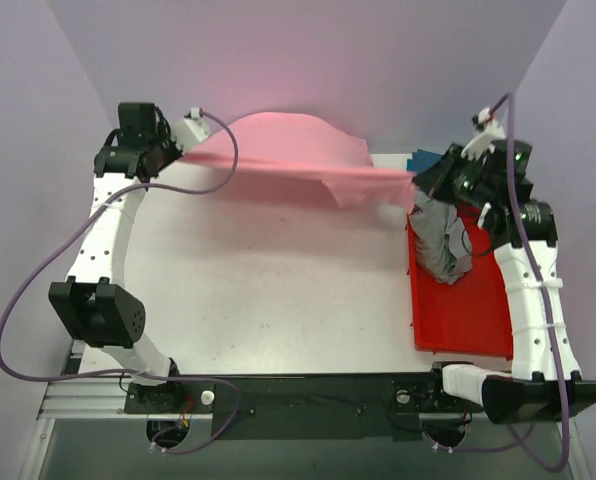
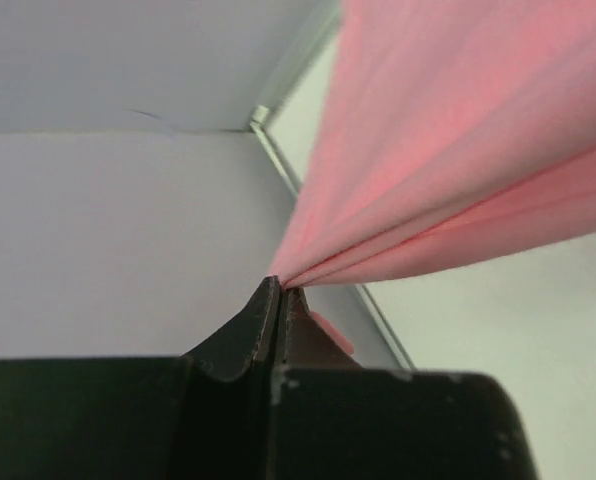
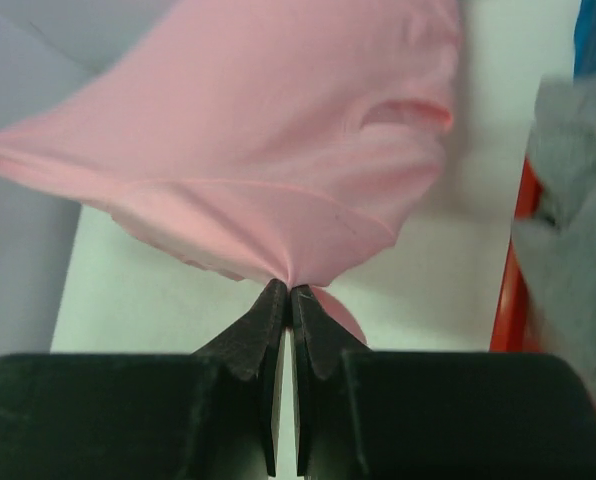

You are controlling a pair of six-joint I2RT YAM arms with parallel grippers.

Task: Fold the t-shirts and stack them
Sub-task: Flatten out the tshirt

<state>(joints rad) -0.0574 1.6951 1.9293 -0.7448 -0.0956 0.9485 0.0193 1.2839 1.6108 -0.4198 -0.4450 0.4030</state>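
The pink t-shirt (image 1: 288, 160) hangs stretched between both grippers above the far part of the table. My left gripper (image 1: 174, 153) is shut on its left end; the cloth fans out from the tips in the left wrist view (image 2: 448, 170). My right gripper (image 1: 418, 180) is shut on its right end, with the shirt (image 3: 278, 150) spreading from the tips (image 3: 288, 288). The grey t-shirt (image 1: 441, 240) lies crumpled in the red bin and shows in the right wrist view (image 3: 568, 240). The teal-blue t-shirt (image 1: 422, 160) peeks out behind the right gripper.
The red plastic bin (image 1: 463, 310) sits at the table's right side, under the right arm. Purple-grey walls close in the back and sides. The white table top (image 1: 268, 290) lies below the hanging shirt.
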